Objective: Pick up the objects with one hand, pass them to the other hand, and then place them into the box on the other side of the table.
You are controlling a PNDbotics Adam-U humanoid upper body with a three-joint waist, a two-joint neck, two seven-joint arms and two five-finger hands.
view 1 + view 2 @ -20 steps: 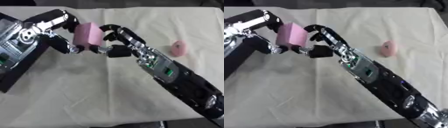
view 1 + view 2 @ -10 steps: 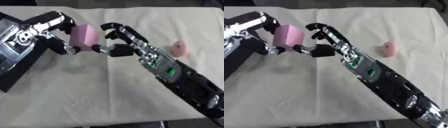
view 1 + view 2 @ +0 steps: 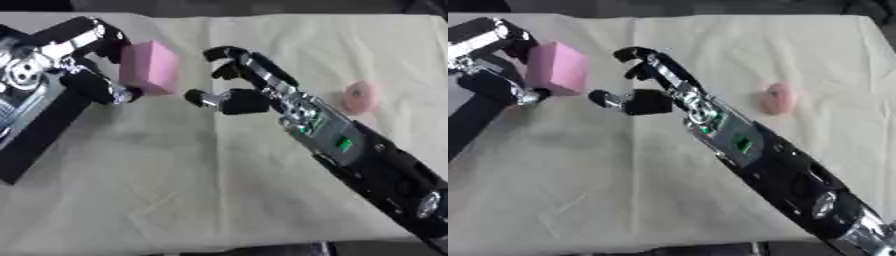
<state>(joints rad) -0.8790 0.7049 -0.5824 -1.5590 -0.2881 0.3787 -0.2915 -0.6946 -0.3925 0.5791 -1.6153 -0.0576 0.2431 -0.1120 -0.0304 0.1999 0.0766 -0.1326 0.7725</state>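
— Left eye view first: what has changed since a second ago?

— My right hand point(image 3: 241, 95) has let go. A second ago its fingers were against the pink block point(image 3: 150, 68); now they stand spread and half-curled with a gap between them and the block, holding nothing. My forearm runs from the five o'clock corner up toward the middle.

— And the block itself?

— It is with my left hand point(image 3: 83, 60) now, at about ten o'clock. My fingers curl over its top and my thumb presses in from below, so it is pinched between them, lifted and tilted. It has drifted a little toward nine o'clock, away from my right hand.

— Any container?

— A dark slab point(image 3: 35, 142) lies along the nine o'clock edge under my left arm. I cannot tell whether it is the box, nor what is in it.

— Anything else on the surface?

— A small pink rounded thing point(image 3: 360, 96) lies at about two o'clock, well apart from both hands, where it lay before. The table point(image 3: 175, 190) wears a pale cream cloth, creased here and there. Past its far edge, at twelve o'clock, only a dark strip shows.
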